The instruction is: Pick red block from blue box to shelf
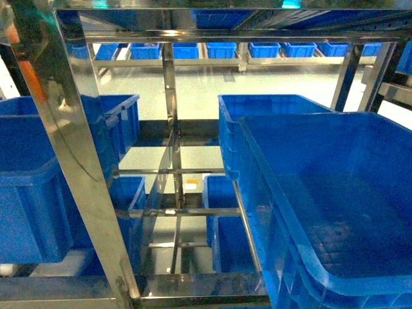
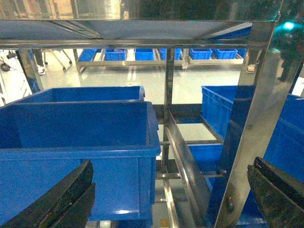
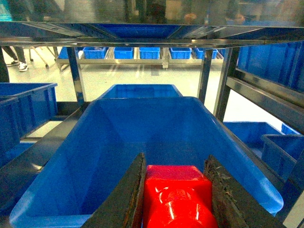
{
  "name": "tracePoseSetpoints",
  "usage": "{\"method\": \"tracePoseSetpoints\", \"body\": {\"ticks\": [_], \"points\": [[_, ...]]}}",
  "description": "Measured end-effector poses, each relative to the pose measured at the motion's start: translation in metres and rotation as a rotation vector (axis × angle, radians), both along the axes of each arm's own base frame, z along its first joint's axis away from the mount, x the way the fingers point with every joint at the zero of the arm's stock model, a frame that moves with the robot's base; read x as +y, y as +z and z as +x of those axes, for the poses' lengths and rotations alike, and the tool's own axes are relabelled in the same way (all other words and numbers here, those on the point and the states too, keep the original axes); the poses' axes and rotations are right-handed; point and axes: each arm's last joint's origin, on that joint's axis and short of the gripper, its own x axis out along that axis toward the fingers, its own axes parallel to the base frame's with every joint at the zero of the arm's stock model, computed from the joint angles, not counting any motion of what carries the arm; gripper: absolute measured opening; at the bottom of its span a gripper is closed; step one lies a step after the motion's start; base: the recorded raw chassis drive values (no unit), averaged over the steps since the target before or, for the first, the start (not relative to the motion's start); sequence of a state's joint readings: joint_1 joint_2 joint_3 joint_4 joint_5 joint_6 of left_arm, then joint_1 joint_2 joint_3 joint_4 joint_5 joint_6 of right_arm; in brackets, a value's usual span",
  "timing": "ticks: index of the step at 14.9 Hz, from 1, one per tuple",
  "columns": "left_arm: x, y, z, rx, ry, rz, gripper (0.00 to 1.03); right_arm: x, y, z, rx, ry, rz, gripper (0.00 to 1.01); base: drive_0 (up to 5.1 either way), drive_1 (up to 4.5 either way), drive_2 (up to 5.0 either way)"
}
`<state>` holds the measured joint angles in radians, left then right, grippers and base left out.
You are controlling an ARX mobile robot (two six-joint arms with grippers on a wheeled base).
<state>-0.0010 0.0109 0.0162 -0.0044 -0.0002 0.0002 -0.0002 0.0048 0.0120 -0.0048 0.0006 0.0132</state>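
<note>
- Shelf [image 1: 84,187]: steel uprights and rails over a pale glossy floor [image 1: 193,90]; more blue bins line a far rack [image 1: 222,50].
- Crates [image 2: 80,137] sit on the tiers; the nearest right one [image 1: 335,212] looks empty.
- Right tool [image 3: 176,190]: jaws clamped on the red block [image 3: 178,197], above a blue crate.
- Left tool [image 2: 171,199]: jaws spread wide, holding nothing.

Our head camera sits close against the shelf [image 1: 77,167], slanting down through its steel frame onto blue crates [image 1: 335,193]. Our left wrist camera looks level and forward past a near upright, just behind a crate. Our right wrist camera looks forward over another crate. All three share the far row of bins [image 1: 222,49].
</note>
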Motion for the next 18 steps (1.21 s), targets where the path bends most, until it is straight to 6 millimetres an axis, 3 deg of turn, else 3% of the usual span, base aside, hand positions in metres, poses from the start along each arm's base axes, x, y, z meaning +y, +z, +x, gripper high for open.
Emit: {"method": "tracePoseSetpoints", "body": {"ticks": [16, 18], "points": [[0.0, 0.0, 0.0, 0.0, 0.0, 0.0, 0.98, 0.0, 0.0, 0.0, 0.0, 0.0, 0.0, 0.29, 0.0, 0.0, 0.0], [0.0, 0.0, 0.0, 0.0, -0.001, 0.0, 0.98, 0.0024, -0.0052, 0.0073, 0.241, -0.085, -0.104, 0.29, 0.0, 0.0, 0.0]]}}
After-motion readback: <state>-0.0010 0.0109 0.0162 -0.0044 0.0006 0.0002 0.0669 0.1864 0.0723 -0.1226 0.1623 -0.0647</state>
